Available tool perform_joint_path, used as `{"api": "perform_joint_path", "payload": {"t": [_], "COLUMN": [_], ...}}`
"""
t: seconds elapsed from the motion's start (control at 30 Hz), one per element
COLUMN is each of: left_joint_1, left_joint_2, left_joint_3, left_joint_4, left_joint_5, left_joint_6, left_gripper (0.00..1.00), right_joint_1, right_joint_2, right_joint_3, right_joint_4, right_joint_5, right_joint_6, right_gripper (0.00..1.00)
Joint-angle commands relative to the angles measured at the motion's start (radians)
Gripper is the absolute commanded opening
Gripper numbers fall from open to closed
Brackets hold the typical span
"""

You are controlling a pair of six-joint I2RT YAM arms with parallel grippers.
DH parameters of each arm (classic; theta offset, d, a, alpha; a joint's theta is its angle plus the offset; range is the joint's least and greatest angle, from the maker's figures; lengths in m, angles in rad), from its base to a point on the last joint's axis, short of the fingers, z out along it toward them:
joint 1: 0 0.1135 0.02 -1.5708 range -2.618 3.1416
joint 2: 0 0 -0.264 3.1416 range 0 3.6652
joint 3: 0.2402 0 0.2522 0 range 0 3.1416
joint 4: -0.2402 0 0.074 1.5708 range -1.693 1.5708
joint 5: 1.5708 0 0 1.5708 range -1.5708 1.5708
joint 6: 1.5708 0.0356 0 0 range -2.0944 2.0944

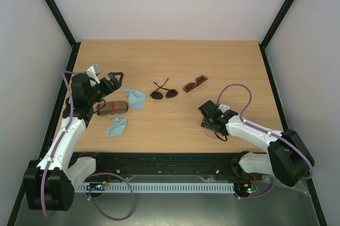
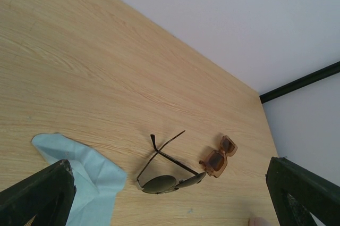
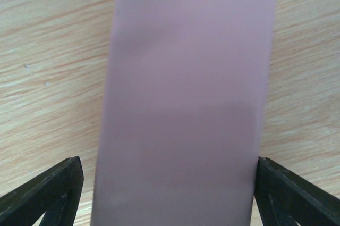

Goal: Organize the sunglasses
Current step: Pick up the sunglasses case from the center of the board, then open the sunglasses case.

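The wire-framed black aviator sunglasses [image 1: 163, 93] [image 2: 170, 182] lie mid-table with arms unfolded. Just to their right are the reddish-brown plastic sunglasses [image 1: 195, 83] [image 2: 219, 157], folded. My left gripper [image 1: 114, 78] hovers open at the left, aimed toward both pairs, with nothing between its fingers [image 2: 37, 194]. My right gripper [image 1: 211, 121] points down at the near right over a flat pink case [image 3: 186, 98]. Its fingers [image 3: 53, 191] straddle the case's long sides: the right one sits at the edge, while a gap shows on the left.
A brown oblong case with a red stripe [image 1: 112, 107] lies under the left arm. One light blue cloth [image 1: 136, 98] [image 2: 79, 175] lies beside it and another [image 1: 116, 126] nearer the front edge. Black frame posts and white walls bound the table.
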Motion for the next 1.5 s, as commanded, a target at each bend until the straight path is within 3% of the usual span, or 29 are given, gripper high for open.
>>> {"api": "perform_joint_path", "payload": {"t": [0.0, 0.23, 0.47, 0.57, 0.77, 0.93, 1.17, 1.27, 1.47], "left_joint_1": [-0.004, -0.007, -0.018, -0.039, -0.181, -0.249, -0.252, -0.253, -0.252], "left_joint_2": [-0.007, -0.002, 0.009, 0.033, 0.107, 0.155, 0.115, 0.114, 0.083], "left_joint_3": [0.025, 0.023, 0.028, 0.033, -0.013, -0.034, -0.054, -0.052, -0.029], "left_joint_4": [-0.012, -0.018, -0.027, -0.022, 0.118, 0.212, 0.461, 0.581, 0.729], "left_joint_5": [-0.004, 0.000, 0.004, 0.024, 0.078, 0.158, 0.369, 0.439, 0.495], "left_joint_6": [0.011, 0.012, 0.004, -0.010, -0.105, -0.200, -0.415, -0.514, -0.636], "left_gripper": [1.00, 0.99, 1.00, 1.00, 1.00, 0.99, 0.99, 0.99, 0.99], "right_joint_1": [0.007, 0.007, 0.007, 0.007, 0.007, 0.007, 0.026, 0.070, 0.091], "right_joint_2": [0.010, 0.030, 0.039, 0.003, -0.063, -0.044, 0.016, 0.050, 0.082], "right_joint_3": [-0.033, -0.042, -0.027, 0.003, 0.061, 0.116, 0.231, 0.329, 0.366], "right_joint_4": [-0.022, -0.011, 0.036, 0.064, 0.328, 0.597, 0.930, 0.947, 1.163], "right_joint_5": [0.004, 0.013, -0.033, -0.062, -0.341, -0.641, -0.937, -0.979, -1.100], "right_joint_6": [0.061, 0.087, 0.068, 0.035, -0.087, -0.088, 0.075, 0.089, 0.243], "right_gripper": [0.83, 0.85, 0.64, 0.63, 0.64, 0.65, 0.66, 0.66, 0.66]}}
